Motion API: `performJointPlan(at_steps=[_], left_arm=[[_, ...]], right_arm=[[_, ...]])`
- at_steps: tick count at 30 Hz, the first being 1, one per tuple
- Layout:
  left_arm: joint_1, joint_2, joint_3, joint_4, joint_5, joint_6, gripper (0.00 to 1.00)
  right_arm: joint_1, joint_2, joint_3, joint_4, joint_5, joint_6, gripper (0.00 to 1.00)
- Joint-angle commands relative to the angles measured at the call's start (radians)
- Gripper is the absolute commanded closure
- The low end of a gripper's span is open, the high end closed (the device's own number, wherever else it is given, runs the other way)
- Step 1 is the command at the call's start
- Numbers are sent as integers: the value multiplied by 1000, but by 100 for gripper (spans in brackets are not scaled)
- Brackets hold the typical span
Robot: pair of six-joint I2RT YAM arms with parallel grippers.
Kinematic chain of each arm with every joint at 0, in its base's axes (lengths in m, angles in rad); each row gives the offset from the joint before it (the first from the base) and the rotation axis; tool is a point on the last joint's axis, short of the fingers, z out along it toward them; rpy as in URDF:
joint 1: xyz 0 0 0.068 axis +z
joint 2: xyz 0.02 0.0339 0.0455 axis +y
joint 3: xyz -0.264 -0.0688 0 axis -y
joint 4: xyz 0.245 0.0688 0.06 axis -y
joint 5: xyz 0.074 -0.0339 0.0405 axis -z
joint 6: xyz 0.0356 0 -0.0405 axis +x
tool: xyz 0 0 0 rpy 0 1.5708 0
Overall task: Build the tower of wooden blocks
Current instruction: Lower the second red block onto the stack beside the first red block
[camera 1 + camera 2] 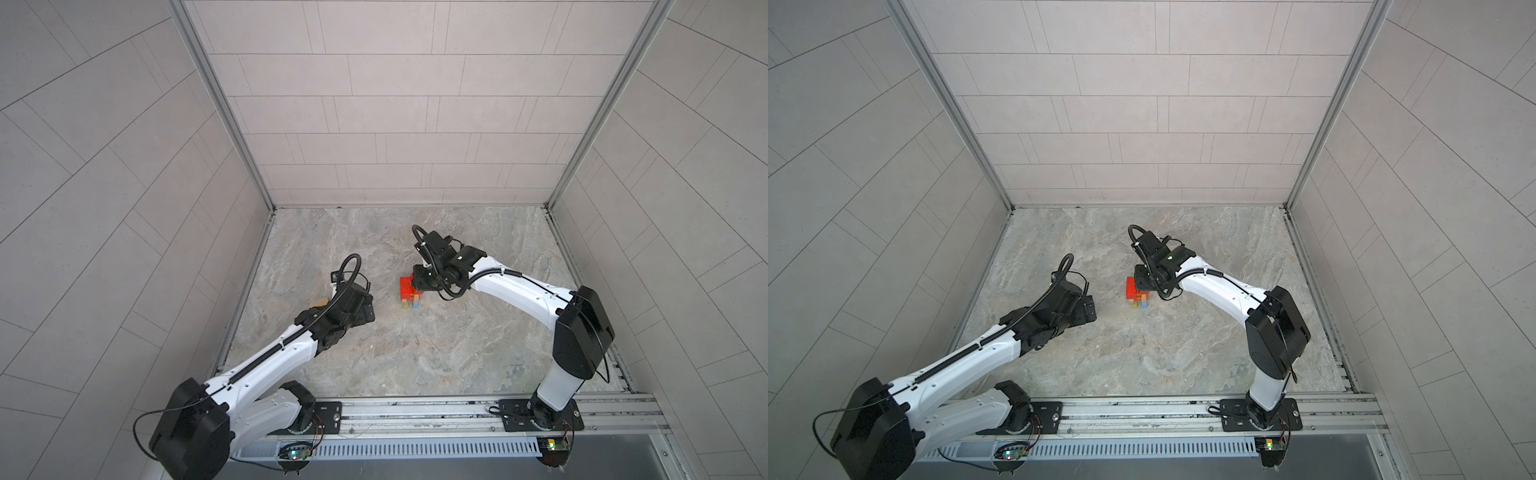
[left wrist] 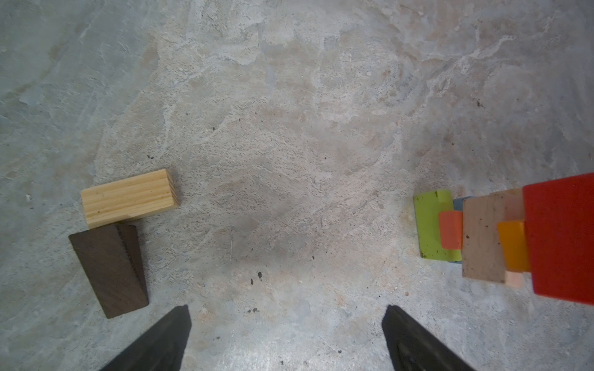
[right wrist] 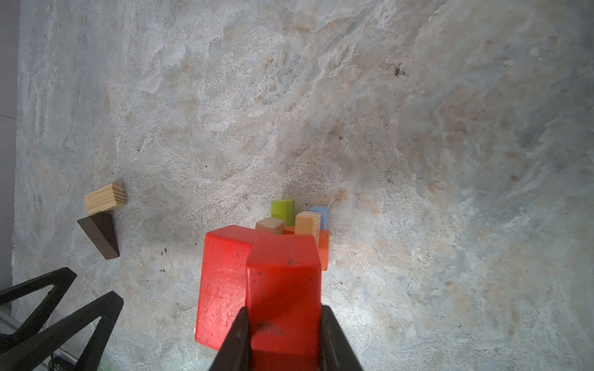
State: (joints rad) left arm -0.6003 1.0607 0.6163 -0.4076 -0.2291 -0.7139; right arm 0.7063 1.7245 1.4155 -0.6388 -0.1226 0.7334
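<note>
Left gripper (image 2: 287, 310): jaws spread wide, nothing between them, hanging over bare floor (image 2: 289, 144) left of centre.

Further left, two loose blocks lie on the floor: brown block (image 2: 109, 269) and tan block (image 2: 128, 197), touching at one end. Cannot tell whether the tan one rests on the brown one or only butts against it.

Tower (image 1: 409, 296) stands mid-floor, right of the left gripper and apart from it. It is a crisscross stack with a green block (image 3: 283, 210) and a blue block (image 3: 319, 215) lowest, bare wood and orange pieces above, and red on top.

Right gripper (image 3: 284, 310) is at the far side of the tower, jaws clamped on a red block (image 3: 284, 276), pinching its two long sides near one end. It sits just beside a second red block (image 3: 225, 282) on the top layer. Cannot tell whether it is seated yet.

Handling, by judgement: the blocks are light, stiff wood. Painted faces are likely a bit slick, so grip across the narrow width on flat opposing sides, close to the middle, to stop it pivoting. The stack is loose, and any side nudge could topple it. Set blocks straight down and open the jaws without dragging. Separate the loose pair before picking either one.
</note>
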Motion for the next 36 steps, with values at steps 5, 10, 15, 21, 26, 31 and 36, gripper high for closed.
performJointPlan(at_steps=[5,10,15,21,26,31,36], left_arm=[[12,-30,-21,7,-9,7,0],[14,-25,-26,12,-1,9,0],[16,-36,-29,12,0,9,0],[17,-35,-32,15,4,10,0],[17,-34,-32,16,4,10,0],[19,-27,-32,20,7,11,0],[20,-26,-32,21,7,11,0]], right_arm=[[6,16,22,1,26,23,73],[5,22,22,4,25,23,73],[6,28,23,5,21,24,72],[6,30,22,5,23,26,68],[6,28,23,5,25,26,63],[6,29,23,7,21,28,61],[5,23,23,7,20,28,60]])
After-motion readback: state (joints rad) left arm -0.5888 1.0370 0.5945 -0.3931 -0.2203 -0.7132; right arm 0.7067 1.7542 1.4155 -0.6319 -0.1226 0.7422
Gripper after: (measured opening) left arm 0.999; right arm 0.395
